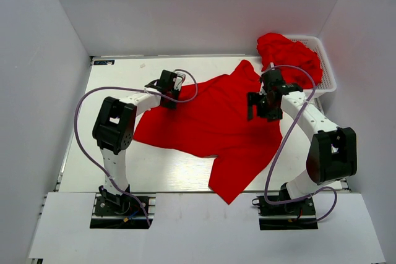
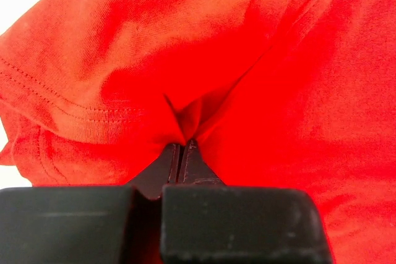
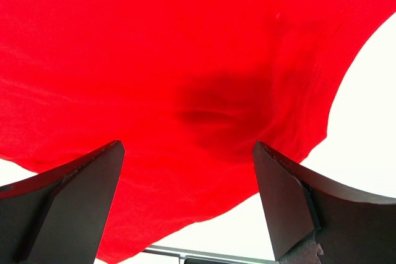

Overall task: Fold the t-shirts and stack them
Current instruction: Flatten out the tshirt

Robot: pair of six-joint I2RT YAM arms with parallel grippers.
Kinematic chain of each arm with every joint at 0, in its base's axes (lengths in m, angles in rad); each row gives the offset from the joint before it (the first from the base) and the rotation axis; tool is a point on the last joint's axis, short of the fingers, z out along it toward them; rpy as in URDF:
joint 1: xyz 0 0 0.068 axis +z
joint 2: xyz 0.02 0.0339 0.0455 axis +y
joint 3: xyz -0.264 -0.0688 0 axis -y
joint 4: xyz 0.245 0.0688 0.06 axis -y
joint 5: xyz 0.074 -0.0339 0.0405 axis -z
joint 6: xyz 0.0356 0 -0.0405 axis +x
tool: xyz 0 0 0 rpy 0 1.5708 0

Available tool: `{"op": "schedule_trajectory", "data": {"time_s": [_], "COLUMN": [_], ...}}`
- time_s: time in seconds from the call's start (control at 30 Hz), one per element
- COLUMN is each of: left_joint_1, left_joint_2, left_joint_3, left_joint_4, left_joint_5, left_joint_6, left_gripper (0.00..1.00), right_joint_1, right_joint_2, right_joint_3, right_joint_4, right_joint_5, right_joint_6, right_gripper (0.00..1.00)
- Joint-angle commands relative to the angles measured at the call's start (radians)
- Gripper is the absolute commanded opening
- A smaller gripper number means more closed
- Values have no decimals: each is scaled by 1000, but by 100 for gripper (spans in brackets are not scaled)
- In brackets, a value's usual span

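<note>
Plainly, I'm near the start: one shirt (image 1: 210,122) lies opened out but rumpled across the middle of the worktop (image 1: 117,81), skewed, with one corner reaching the near edge and another pointing toward the far right. No fold has been made in it that I can see, and no stack shows anywhere. The other shirts sit as a loose heap (image 1: 289,54) in the basket (image 1: 326,60) at the far right corner, so by my reckoning they all remain to be pulled out, flattened, folded and piled. On the spread shirt, the left jaws are closed tight on a small pinch of cloth at its left edge, close to a stitched hem; the wrist view shows the fabric puckering into the tips. The right jaws stand wide apart over the shirt's right side with nothing between them but the cloth below; whether the tips touch it I cannot tell. I judge this to be the first hold for straightening the shirt, one side gripped and the other not yet taken.
</note>
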Motion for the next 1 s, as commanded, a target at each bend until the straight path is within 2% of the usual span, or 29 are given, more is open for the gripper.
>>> {"op": "schedule_trajectory", "data": {"time_s": [0.0,0.17,0.4,0.6,0.77,0.8,0.9,0.93,0.97], "left_joint_1": [-3,8,17,17,17,17,26,26,36], "left_joint_2": [-66,-75,-60,-18,4,16,28,28,42], "left_joint_3": [54,85,204,231,275,275,303,319,341], "left_joint_4": [-36,-62,-151,-172,-206,-217,-229,-240,-250], "left_joint_5": [24,36,27,8,-10,-21,-39,-48,-48], "left_joint_6": [-25,-74,-94,-113,-139,-139,-173,-185,-185], "left_gripper": [0,0,0,0,1,1,2,2,4], "right_joint_1": [-5,-1,8,24,51,54,59,62,58], "right_joint_2": [-22,-18,11,44,68,74,93,102,105], "right_joint_3": [-19,-43,-164,-230,-267,-275,-286,-287,-295], "right_joint_4": [16,36,137,178,172,168,128,120,82], "right_joint_5": [-8,-62,-160,-96,-23,16,87,140,151], "right_joint_6": [-15,-31,-12,20,61,71,129,147,202], "right_gripper": [90,90,89,88,80,75,49,20,11]}}
